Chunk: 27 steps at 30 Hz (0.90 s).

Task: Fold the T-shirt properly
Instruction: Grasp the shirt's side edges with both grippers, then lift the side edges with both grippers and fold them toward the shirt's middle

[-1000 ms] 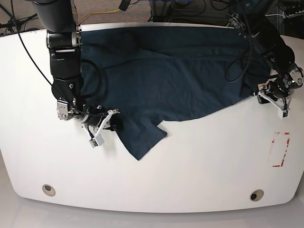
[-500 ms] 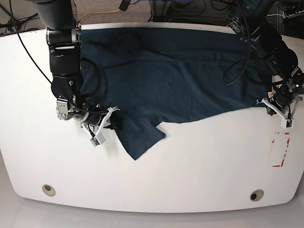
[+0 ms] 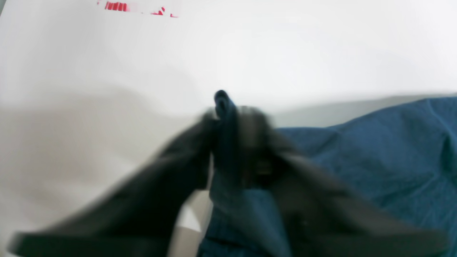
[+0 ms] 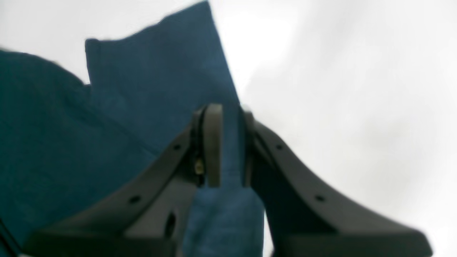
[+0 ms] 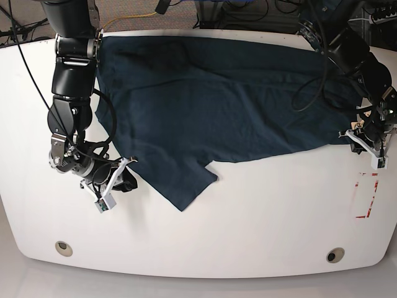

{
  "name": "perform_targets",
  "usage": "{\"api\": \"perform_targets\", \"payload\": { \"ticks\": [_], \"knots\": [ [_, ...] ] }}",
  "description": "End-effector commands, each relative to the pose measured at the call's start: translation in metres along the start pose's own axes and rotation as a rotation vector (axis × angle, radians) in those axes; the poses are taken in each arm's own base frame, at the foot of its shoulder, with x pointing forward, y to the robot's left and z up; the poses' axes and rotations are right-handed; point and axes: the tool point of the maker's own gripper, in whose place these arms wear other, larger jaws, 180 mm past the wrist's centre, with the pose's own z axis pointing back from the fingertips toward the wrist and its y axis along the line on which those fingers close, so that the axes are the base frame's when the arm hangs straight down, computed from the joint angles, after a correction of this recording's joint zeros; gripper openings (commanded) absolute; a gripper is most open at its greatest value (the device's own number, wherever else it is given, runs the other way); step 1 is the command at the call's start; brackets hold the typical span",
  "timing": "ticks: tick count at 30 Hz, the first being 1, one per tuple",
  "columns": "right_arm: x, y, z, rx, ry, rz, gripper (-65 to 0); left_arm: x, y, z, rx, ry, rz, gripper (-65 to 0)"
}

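Note:
The dark navy-teal T-shirt (image 5: 211, 99) lies spread across the far half of the white table (image 5: 260, 217), with one sleeve (image 5: 186, 183) pointing toward the front. My right gripper (image 5: 115, 180) is at the shirt's left edge. In the right wrist view it (image 4: 230, 142) is shut on a strip of the T-shirt (image 4: 107, 125). My left gripper (image 5: 367, 138) is at the shirt's right edge. In the blurred left wrist view it (image 3: 226, 117) pinches a raised fold of the T-shirt (image 3: 375, 150).
Red tape marks (image 5: 366, 195) lie on the table close to my left gripper, and show in the left wrist view as red tape marks (image 3: 117, 6). Two round fittings (image 5: 62, 248) (image 5: 335, 255) sit near the front edge. Cables (image 5: 130, 22) run behind the table's far edge.
My right gripper has moved left and toward the front, drawing the shirt's left edge with it. My left gripper has shifted outward to the right and closed on the shirt's right edge.

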Motion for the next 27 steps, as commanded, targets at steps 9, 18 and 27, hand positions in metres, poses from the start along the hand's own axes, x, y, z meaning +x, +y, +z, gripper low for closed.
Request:
{"api": "perform_targets", "payload": {
  "ticks": [9, 18, 27],
  "knots": [
    [0.003, -0.016, -0.011, 0.005, -0.062, -0.086, -27.4, 0.020, 0.005, 0.005, 0.009, -0.056, -0.010, -56.9],
    [-0.035, -0.034, -0.043, -0.037, 0.009, -0.153, -20.6, 0.017, 0.008, 0.005, 0.017, -0.046, -0.011, -33.6],
    [-0.037, -0.005, -0.062, 0.016, 0.015, -0.165, -20.6, 0.007, 0.009, 0.006, 0.015, -0.034, -0.010, -28.7]
  ]
}}
